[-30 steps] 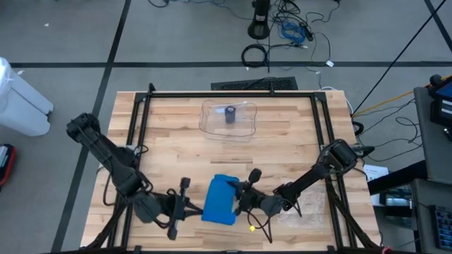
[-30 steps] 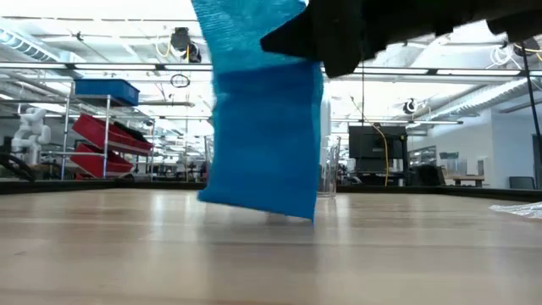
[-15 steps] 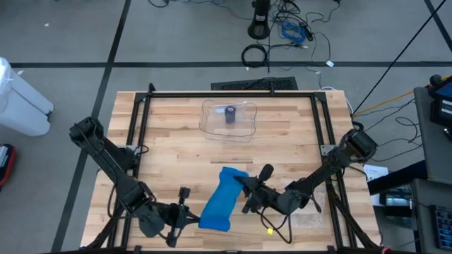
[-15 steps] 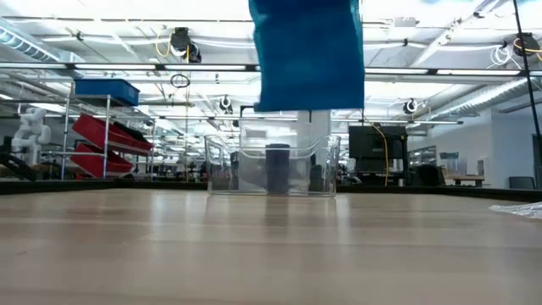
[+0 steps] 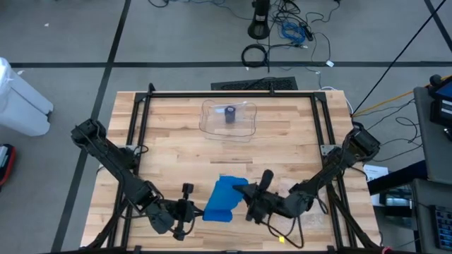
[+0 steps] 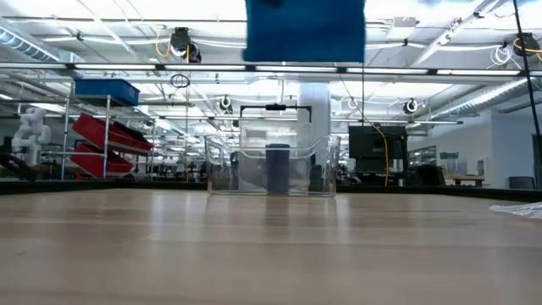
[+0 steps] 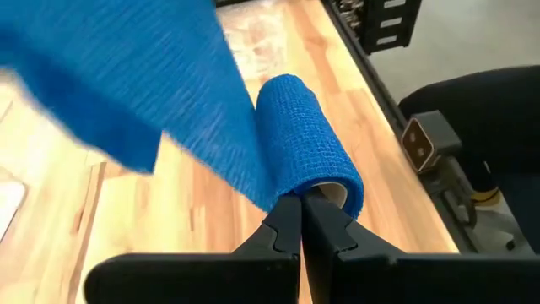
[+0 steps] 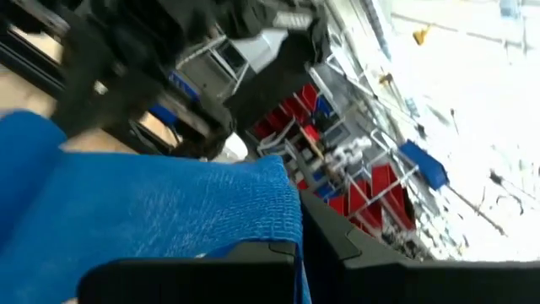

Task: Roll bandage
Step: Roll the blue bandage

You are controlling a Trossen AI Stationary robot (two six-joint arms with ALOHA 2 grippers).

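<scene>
A blue bandage (image 5: 224, 198) hangs in the air between my two grippers near the table's near edge. Its rolled part (image 7: 308, 143) is at my left gripper (image 5: 189, 210), which is shut on it. The loose strip (image 7: 126, 84) runs to my right gripper (image 5: 248, 196), which is shut on the strip's end. In the low view the bandage (image 6: 305, 30) shows only at the top, well above the table. The same bandage fills the lower left of the right wrist view (image 8: 152, 211). My left gripper pinches the rim of the roll's open end (image 7: 331, 192) between its two fingers, coming level along the roll's axis. The roll is lifted clear of the table. My right gripper pinches the loose strip at its end edge (image 8: 285, 221) between its two fingers. The strip is clear of the table and spreads flat from the fingers toward the roll.
A clear plastic container (image 5: 229, 118) stands at the far middle of the table with a dark roll (image 6: 278, 168) upright inside it. A clear plastic sheet (image 6: 518, 209) lies at the near right. Black frame rails (image 5: 141, 127) run along the table's sides.
The right gripper has gone up and the left one down with the bandage. Its lower edge, which hung close to the table a second ago, is now lifted far clear. The strip, short half a second ago, is still short between the grippers.
</scene>
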